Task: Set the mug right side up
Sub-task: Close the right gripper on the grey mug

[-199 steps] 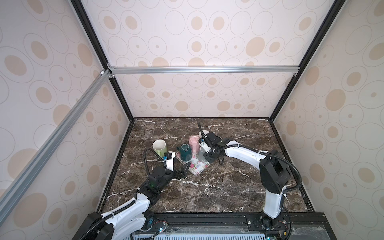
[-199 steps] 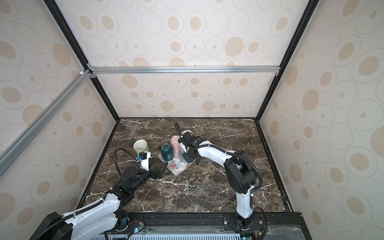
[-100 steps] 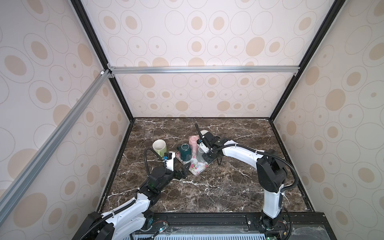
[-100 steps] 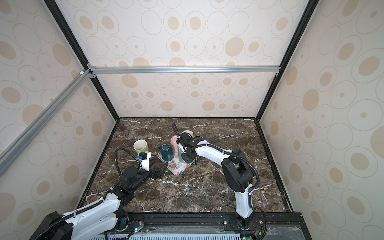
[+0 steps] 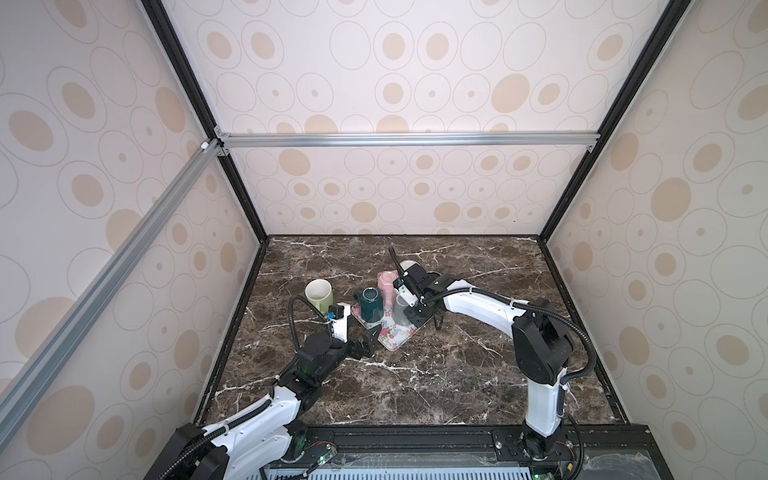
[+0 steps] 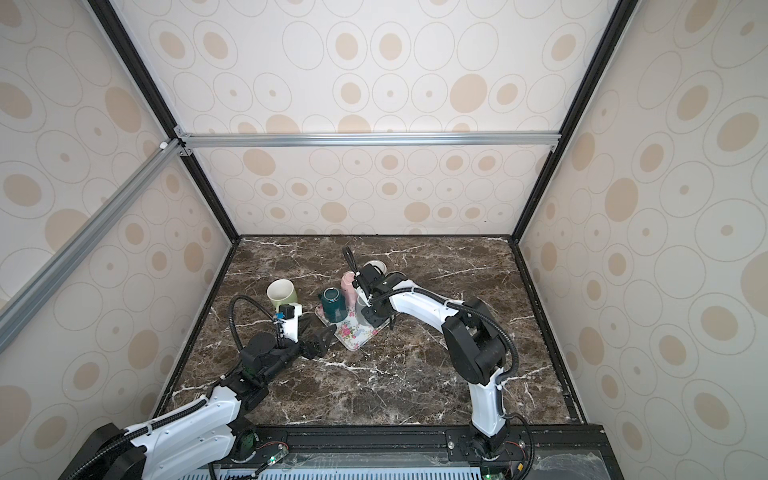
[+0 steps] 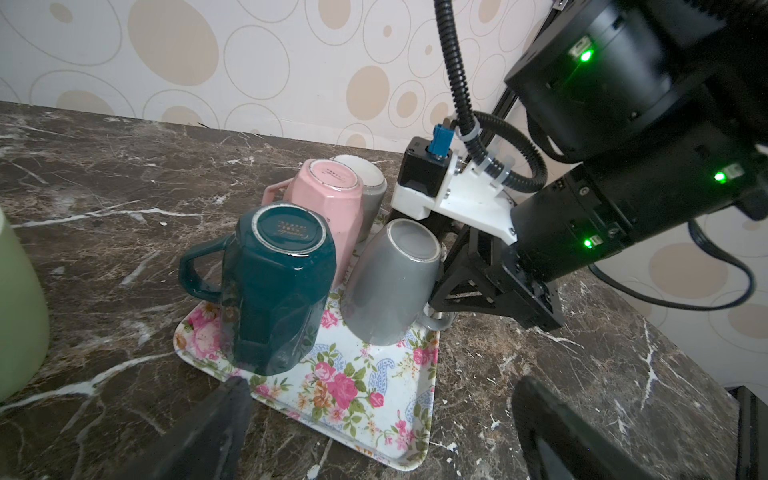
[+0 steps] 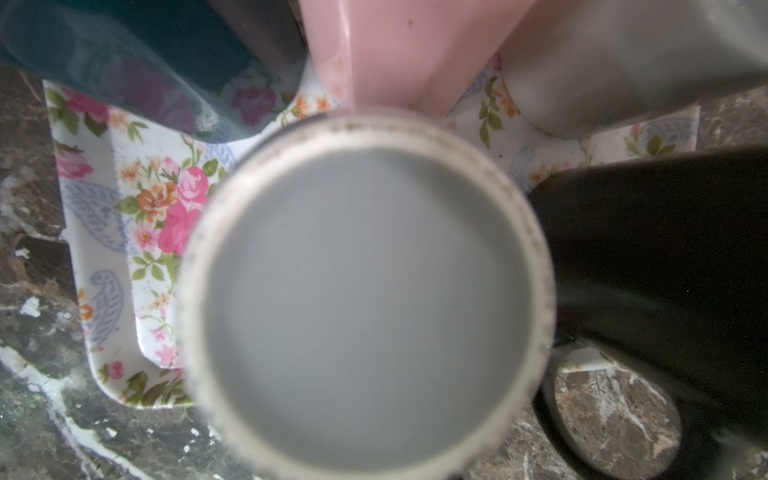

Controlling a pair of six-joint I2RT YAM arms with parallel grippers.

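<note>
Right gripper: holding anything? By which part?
Right gripper is shut on the upside-down grey mug, apparently at its handle. Left gripper is open, holding nothing.

A floral tray [image 7: 365,399] lies cornerwise on the dark marble table [image 5: 415,395], a little left of its middle and nearer the back edge than the front. On the tray, a teal mug [image 7: 274,291] and a pink mug [image 7: 328,199] stand upside down, touching or nearly so, each with its handle towards the table's left edge. A grey mug with a pale base [image 7: 368,183] stands inverted just behind the pink one. A pale green mug [image 5: 319,294] stands upright on the bare table between the tray and the left edge.
</note>
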